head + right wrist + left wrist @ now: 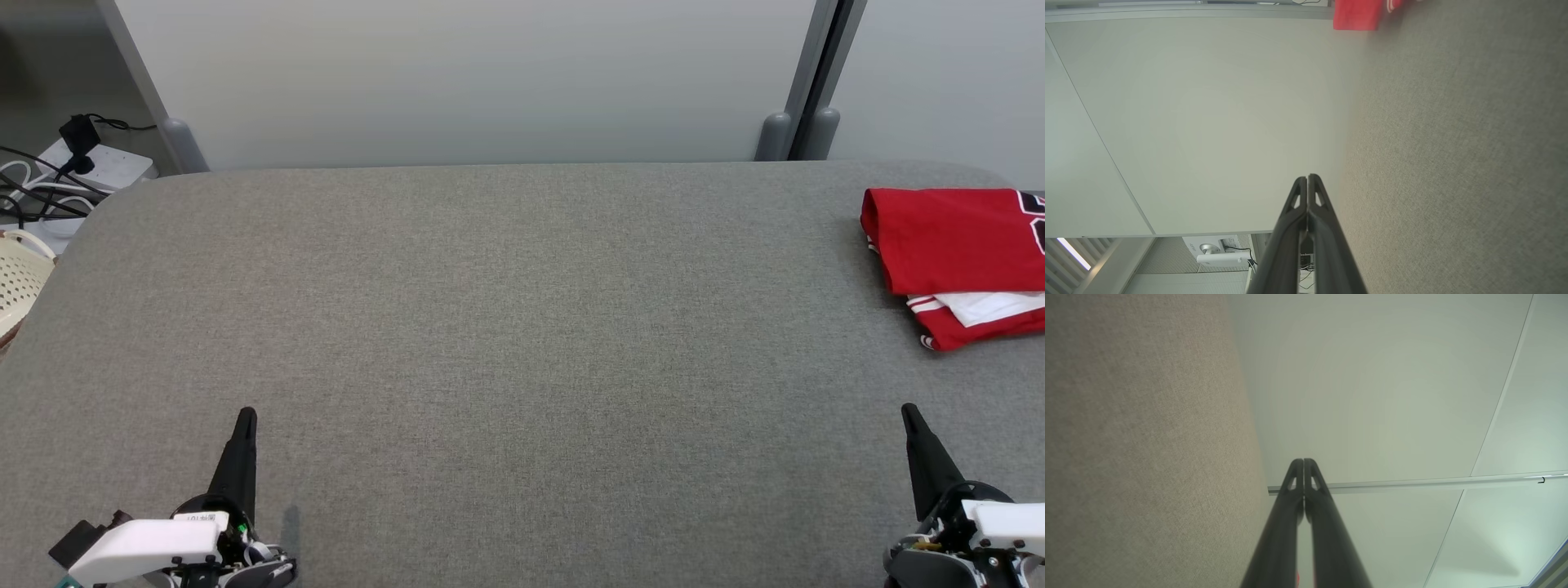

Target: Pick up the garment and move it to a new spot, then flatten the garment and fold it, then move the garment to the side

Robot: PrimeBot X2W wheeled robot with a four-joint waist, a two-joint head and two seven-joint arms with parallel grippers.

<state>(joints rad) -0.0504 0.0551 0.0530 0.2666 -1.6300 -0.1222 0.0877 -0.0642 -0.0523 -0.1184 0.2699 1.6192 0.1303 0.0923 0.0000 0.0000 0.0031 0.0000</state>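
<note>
Left gripper (246,418) at near left and right gripper (909,412) at near right, both low over the grey fabric-covered table (522,327), fingers pointing to the far side. Both have their fingers pressed together, nothing held; the wrist views confirm this, tips meeting on the left gripper (1303,461) and on the right gripper (1308,177). Looks like a parked pose: arms well apart, clear of the work.

Red folded garment with white trim (947,237) lies at the far right of the table, well apart from both grippers, nearer the right one. It is flat and stacked in layers, with a white inner layer showing at its near side. The right wrist view catches a corner of it (1355,16). My read: folding is done and the garment is set aside, so the task is at or near its end.

Edges: the table's far edge runs along a pale wall panel (473,82), with a rounded corner at far left. The garment sits close to the far right corner; its right part is cut off by the frame, so the margin to the table's right edge cannot be told. Wide bare cloth runs across the middle and left, plenty of room for moving. Off the table at far left: white power strip with black cables (98,163) and cream perforated basket (20,282), both out of the way.
</note>
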